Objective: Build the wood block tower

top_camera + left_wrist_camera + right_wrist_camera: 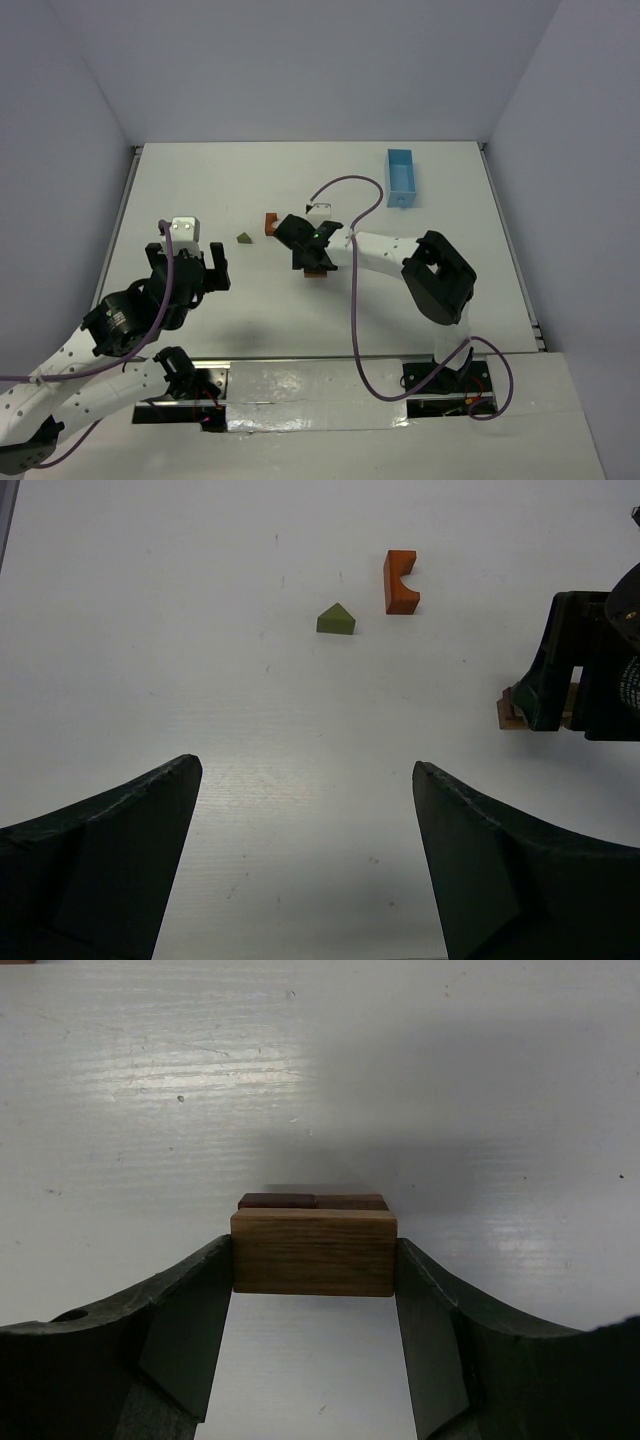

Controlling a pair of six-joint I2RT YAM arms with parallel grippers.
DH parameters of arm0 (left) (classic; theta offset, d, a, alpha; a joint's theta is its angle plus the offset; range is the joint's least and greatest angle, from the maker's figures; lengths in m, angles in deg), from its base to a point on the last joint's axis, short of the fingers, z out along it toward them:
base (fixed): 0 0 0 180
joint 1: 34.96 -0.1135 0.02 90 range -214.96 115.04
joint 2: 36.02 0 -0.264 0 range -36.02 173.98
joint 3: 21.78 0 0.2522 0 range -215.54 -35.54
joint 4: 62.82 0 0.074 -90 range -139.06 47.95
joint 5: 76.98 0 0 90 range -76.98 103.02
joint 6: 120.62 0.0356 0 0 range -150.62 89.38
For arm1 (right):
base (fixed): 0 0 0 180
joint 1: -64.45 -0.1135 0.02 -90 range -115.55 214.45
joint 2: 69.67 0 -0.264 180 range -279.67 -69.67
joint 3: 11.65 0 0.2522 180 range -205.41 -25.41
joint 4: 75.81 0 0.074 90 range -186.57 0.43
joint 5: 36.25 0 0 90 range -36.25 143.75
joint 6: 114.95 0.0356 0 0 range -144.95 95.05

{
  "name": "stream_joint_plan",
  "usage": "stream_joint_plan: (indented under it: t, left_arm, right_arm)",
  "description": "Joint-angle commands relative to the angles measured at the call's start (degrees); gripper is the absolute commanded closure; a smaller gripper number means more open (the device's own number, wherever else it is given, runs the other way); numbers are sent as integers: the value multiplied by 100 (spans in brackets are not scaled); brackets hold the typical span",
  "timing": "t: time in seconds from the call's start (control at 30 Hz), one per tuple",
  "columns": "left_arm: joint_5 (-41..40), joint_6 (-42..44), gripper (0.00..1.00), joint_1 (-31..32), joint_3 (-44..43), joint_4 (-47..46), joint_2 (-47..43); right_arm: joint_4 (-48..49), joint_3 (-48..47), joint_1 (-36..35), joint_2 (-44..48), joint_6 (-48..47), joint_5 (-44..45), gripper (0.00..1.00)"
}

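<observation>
My right gripper (315,1260) is shut on a light-brown rectangular block (314,1252), one finger on each short end. Just beyond it, two darker flat blocks lie side by side on the table, one reddish (275,1200) and one brown (350,1202). I cannot tell whether the held block touches them. From above, the right gripper (312,255) covers most of this stack (318,273). An orange arch piece (400,581) and an olive-green triangle (336,620) lie loose on the table to its left. My left gripper (305,780) hangs open over bare table, holding nothing.
A light-blue rectangular tray (403,176) stands at the back right. The arch piece (270,224) and triangle (244,237) lie between the left gripper (190,265) and the right one. Grey walls surround the white table (200,180).
</observation>
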Motion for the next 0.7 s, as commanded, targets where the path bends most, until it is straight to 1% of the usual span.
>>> stream_joint_plan:
  t: [0.0, 0.1, 0.13, 0.37, 0.4, 0.6, 0.67]
  left_arm:
    - [17, 153, 0, -15, 16, -208, -8]
    - [17, 153, 1, -6, 16, -208, 0]
    - [17, 153, 0, -15, 16, -208, 9]
    - [52, 170, 0, -6, 24, -225, 27]
    - [52, 170, 1, -15, 16, -225, 27]
    - [105, 197, 0, -6, 33, -252, 44]
    - [122, 214, 0, -15, 25, -260, 44]
  right_arm:
    - [146, 38, -5, 64, 40, 23, 49]
    - [199, 38, -5, 81, 31, -12, 47]
    - [208, 47, -14, 90, 14, -21, 43]
    - [156, -23, 3, 64, 5, 22, 42]
    - [147, -32, 4, 64, 5, 23, 38]
    - [85, -32, 4, 90, 22, 93, 36]
    - [68, -32, 4, 82, 14, 110, 18]
